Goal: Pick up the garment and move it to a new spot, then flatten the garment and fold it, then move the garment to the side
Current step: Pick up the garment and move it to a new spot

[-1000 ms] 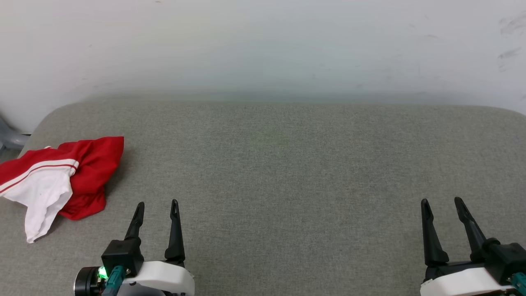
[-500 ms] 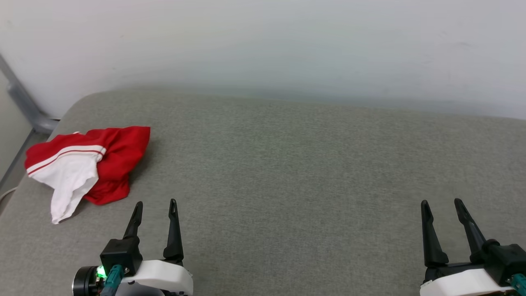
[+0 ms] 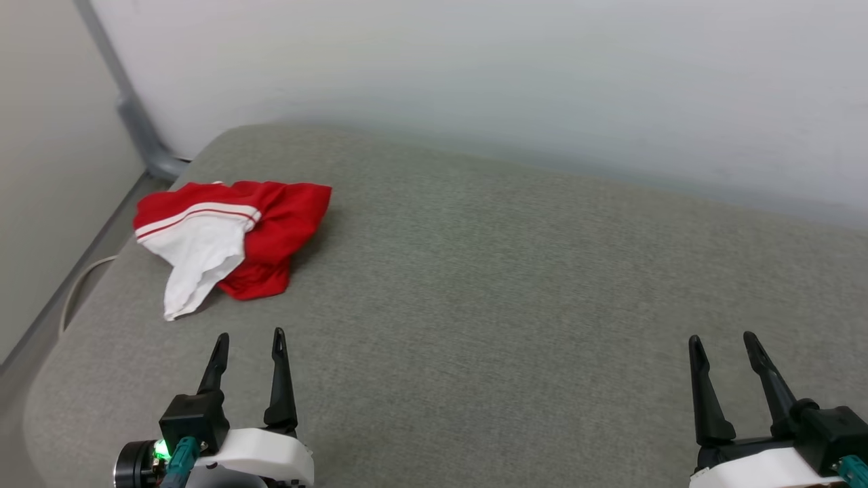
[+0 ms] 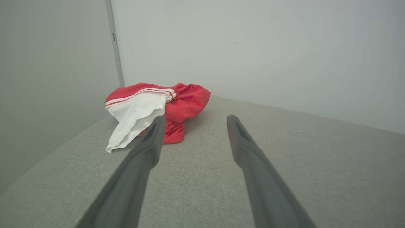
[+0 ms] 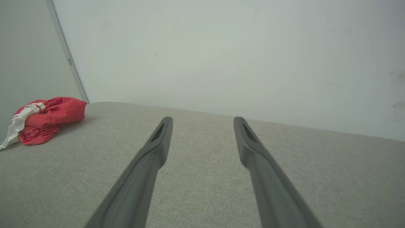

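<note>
- Over the last second the head camera has swung left. The whole picture has shifted, so the garment (image 3: 230, 234) now sits nearer mid-view. The garment itself lies in the same crumpled heap on the cushion (image 3: 508, 285), and both grippers show where they did before.
- Head view: the left gripper (image 3: 249, 335) has its fingers spread and holds nothing. The garment lies ahead of it and a little to its left, near but not touching. The right gripper (image 3: 721, 337) is likewise spread and empty, with the garment well apart, far to its left.
- Left wrist view: the garment (image 4: 158, 107), red with a white sleeve draped on top, lies ahead and left of the fingertips, close to the cushion's edge. Nothing sits between the fingers.
- Right wrist view: the fingers stand wide over bare cushion. The garment (image 5: 50, 118) is a small heap far off to the left.
- Progress: by the look of it, no part of the task is done. The garment is bunched and not yet grasped, so picking up, moving, flattening, folding and setting aside all remain. The left gripper looks better placed for the first reach.
</note>
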